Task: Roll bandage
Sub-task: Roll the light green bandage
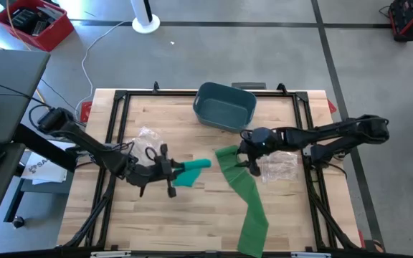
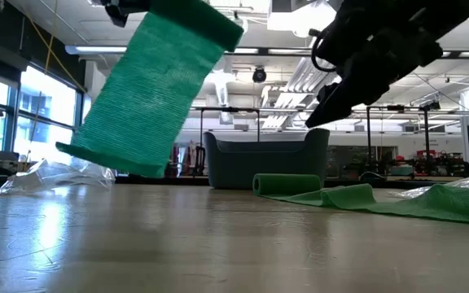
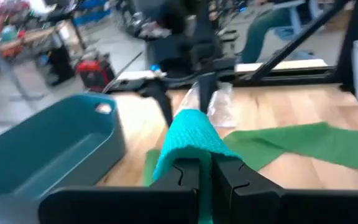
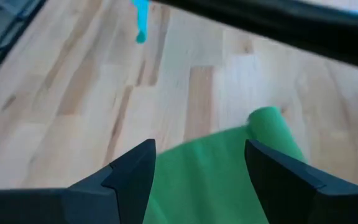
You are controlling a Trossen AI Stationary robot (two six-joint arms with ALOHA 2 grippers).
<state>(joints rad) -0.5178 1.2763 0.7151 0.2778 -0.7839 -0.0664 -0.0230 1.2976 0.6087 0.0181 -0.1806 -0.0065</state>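
Hiding teal bandage [image 1: 192, 172] end — left claw [image 1: 172, 172] clamped | tail cut off

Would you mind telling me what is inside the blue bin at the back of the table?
The blue bin looks empty from above; only its bare floor shows, and nothing covers it.

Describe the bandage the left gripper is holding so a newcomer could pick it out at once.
Start at the teal bin at the table's far edge, then come toward the near left. There the left gripper is shut on a short teal bandage, lifted off the wood. The other, green bandage is long and lies unrolled on the table.
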